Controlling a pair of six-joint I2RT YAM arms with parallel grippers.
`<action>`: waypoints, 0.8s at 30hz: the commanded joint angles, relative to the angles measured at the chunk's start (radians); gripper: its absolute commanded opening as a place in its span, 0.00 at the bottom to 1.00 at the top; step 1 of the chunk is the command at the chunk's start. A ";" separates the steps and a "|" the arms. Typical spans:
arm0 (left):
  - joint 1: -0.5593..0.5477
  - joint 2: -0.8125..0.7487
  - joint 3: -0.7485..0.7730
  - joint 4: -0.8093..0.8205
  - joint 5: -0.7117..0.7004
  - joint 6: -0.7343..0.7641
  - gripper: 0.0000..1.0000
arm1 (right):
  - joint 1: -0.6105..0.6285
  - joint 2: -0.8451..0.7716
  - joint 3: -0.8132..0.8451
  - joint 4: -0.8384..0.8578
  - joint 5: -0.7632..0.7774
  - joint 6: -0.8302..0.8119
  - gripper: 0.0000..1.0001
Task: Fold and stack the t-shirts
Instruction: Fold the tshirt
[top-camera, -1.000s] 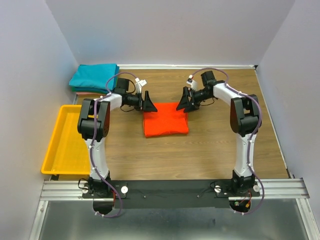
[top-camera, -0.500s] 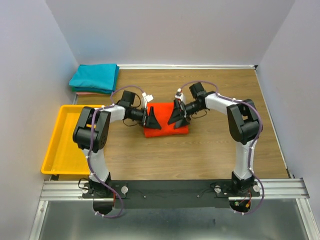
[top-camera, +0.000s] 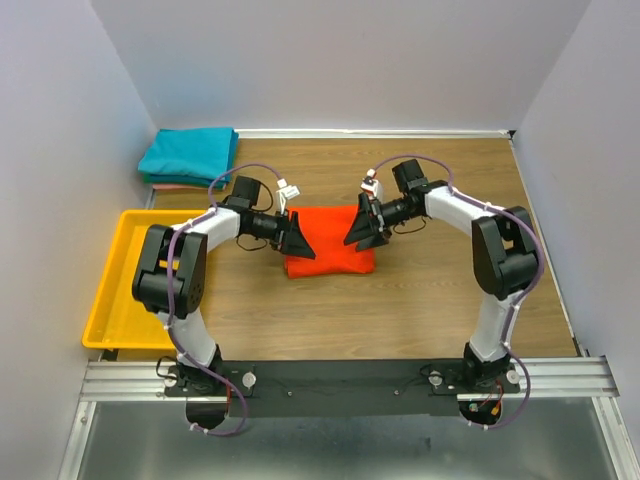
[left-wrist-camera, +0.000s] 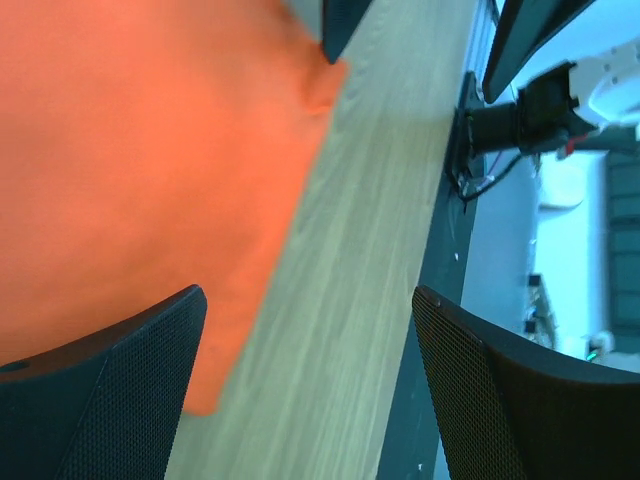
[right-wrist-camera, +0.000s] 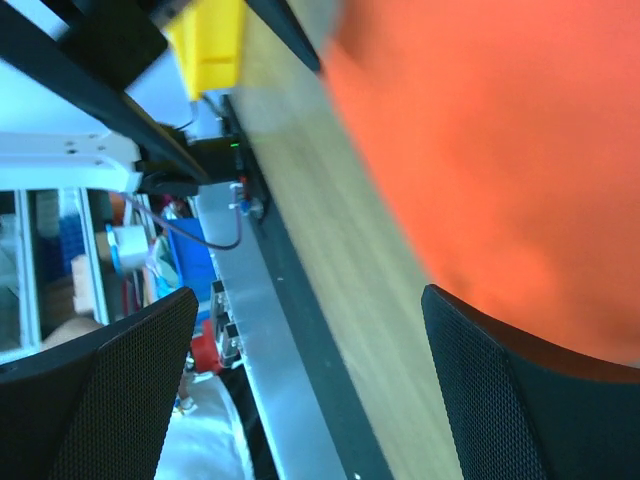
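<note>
Orange tee (top-camera: 330, 243) folded, not stacked yet
Teal tee (top-camera: 188, 152) sits on pink tee (top-camera: 163, 182) at back-left. L hand (top-camera: 299, 239) & R hand (top-camera: 361, 229) wide open, empty, flanking the orange one.

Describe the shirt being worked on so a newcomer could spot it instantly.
Look at the middle of the wooden table, between the left fingers and right fingers. The folded orange-red t-shirt lies there alone; the teal t-shirt sits in the far-left corner.

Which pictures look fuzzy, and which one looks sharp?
Left wrist view: the orange shirt is a soft blur with no weave showing. Right wrist view: the shirt's edge is smeared too, and the background is hazy. Top view: sharp, evenly lit, no glare.
</note>
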 joint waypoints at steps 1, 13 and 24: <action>-0.085 -0.096 0.005 -0.074 0.025 0.037 0.92 | 0.079 -0.089 0.023 0.048 -0.037 0.090 1.00; -0.077 0.129 -0.112 0.087 -0.004 -0.009 0.92 | 0.153 0.112 -0.100 0.335 0.002 0.270 1.00; 0.019 0.166 -0.170 0.090 -0.064 0.012 0.92 | 0.068 0.111 -0.195 0.299 0.031 0.163 1.00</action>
